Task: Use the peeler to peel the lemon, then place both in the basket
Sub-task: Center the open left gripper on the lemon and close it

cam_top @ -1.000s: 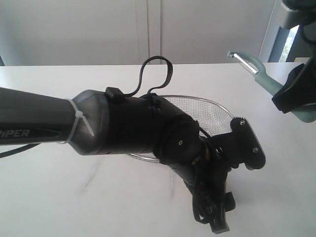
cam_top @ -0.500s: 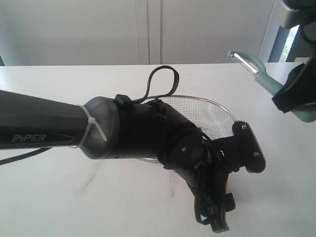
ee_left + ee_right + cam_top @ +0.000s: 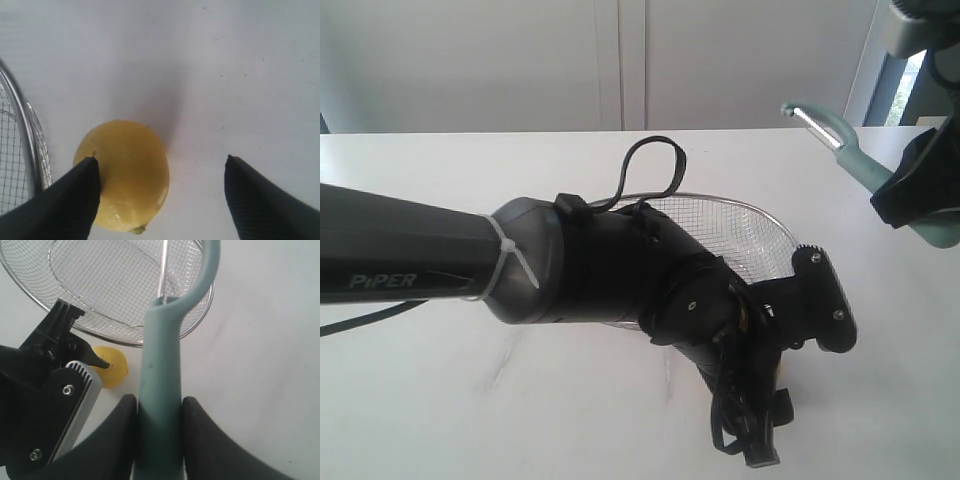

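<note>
The yellow lemon (image 3: pixel 125 175) lies on the white table beside the basket rim (image 3: pixel 22 130). My left gripper (image 3: pixel 160 172) hangs open over it, one fingertip (image 3: pixel 82 187) against the lemon's side, the other well apart. In the exterior view the left arm hides the lemon; the gripper (image 3: pixel 760 420) points down in front of the wire-mesh basket (image 3: pixel 740 230). My right gripper (image 3: pixel 159 412) is shut on the teal peeler handle (image 3: pixel 162 365), held high at the right, the peeler (image 3: pixel 830 130) with its hooked head up. The right wrist view shows the lemon (image 3: pixel 112 365) just outside the basket (image 3: pixel 115 285).
The big black left arm (image 3: pixel 520 260) crosses the middle of the exterior view, with a cable loop (image 3: pixel 650 165) above it. The white tabletop (image 3: pixel 470 400) extends around. A wall and a window edge (image 3: pixel 905 90) stand behind.
The left arm has slid a little to the right and lowered its gripper toward the table in front of the basket. The right gripper and peeler have not moved.
</note>
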`<move>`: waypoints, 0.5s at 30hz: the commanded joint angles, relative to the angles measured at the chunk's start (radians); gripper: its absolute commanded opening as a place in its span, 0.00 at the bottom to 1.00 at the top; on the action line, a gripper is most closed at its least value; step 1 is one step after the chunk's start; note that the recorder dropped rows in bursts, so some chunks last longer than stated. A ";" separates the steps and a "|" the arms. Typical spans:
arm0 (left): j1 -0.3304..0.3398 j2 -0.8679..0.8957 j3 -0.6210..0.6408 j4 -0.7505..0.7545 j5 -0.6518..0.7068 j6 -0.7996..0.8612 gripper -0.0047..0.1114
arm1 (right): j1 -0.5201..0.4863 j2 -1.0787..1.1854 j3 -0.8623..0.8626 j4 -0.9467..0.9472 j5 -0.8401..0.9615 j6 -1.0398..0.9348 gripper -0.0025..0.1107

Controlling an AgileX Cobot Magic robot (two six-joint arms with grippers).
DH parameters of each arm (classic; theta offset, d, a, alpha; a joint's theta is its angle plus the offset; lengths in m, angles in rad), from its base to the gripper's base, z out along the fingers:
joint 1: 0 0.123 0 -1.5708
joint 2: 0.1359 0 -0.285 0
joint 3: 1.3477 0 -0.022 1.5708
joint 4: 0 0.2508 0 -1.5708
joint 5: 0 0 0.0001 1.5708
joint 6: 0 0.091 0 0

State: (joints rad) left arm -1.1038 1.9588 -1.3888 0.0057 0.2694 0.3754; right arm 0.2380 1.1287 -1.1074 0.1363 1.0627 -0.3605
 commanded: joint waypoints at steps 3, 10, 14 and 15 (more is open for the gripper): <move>-0.004 0.003 0.002 0.043 -0.015 -0.043 0.67 | -0.011 -0.009 -0.007 0.001 -0.010 0.006 0.02; -0.004 0.002 0.002 0.056 -0.013 -0.048 0.72 | -0.011 -0.009 -0.007 0.002 -0.010 0.006 0.02; -0.004 0.004 0.002 0.056 -0.007 -0.048 0.73 | -0.011 -0.009 -0.007 0.002 -0.010 0.006 0.02; -0.004 0.006 0.002 0.056 -0.002 -0.048 0.73 | -0.011 -0.009 -0.007 0.002 -0.010 0.006 0.02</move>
State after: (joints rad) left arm -1.1038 1.9611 -1.3888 0.0606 0.2508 0.3390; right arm 0.2380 1.1287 -1.1074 0.1363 1.0627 -0.3586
